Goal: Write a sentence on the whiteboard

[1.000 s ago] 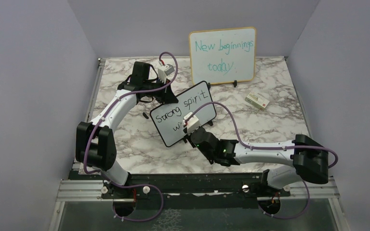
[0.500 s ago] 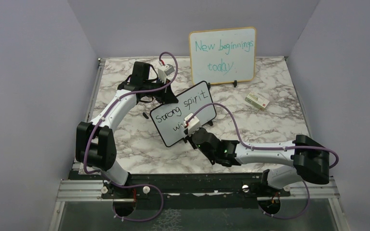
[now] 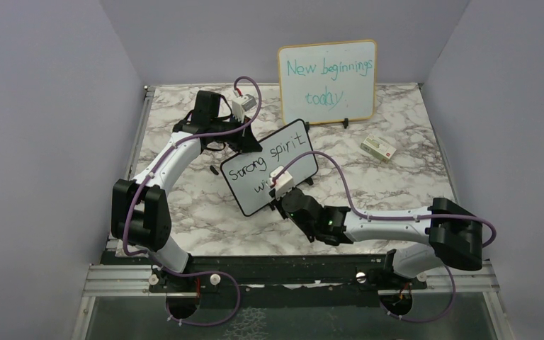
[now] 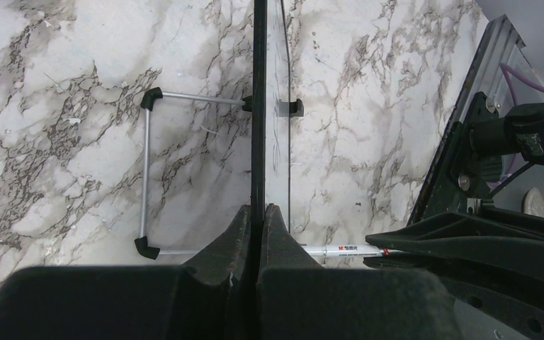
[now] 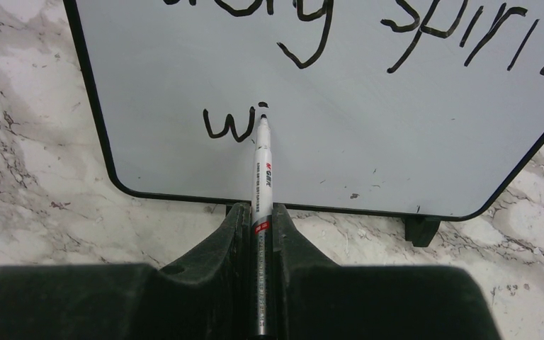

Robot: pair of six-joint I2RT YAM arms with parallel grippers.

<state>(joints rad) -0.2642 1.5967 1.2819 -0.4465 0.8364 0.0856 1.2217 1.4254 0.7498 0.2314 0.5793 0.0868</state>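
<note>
left hand point(image 4: 257, 216): clamped on board point(image 4: 258, 106) edge, steadying it
right hand point(image 5: 261, 212): closed around marker point(image 5: 262, 166), which points straight ahead
tip: on board at "wi"; blank space lies rightward

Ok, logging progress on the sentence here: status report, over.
Left gripper shut on the whiteboard, at its edge. Right gripper shut on the marker, tip at "wi". "Strong spirit" written above. Nothing blocking the blank board rightward.
</note>
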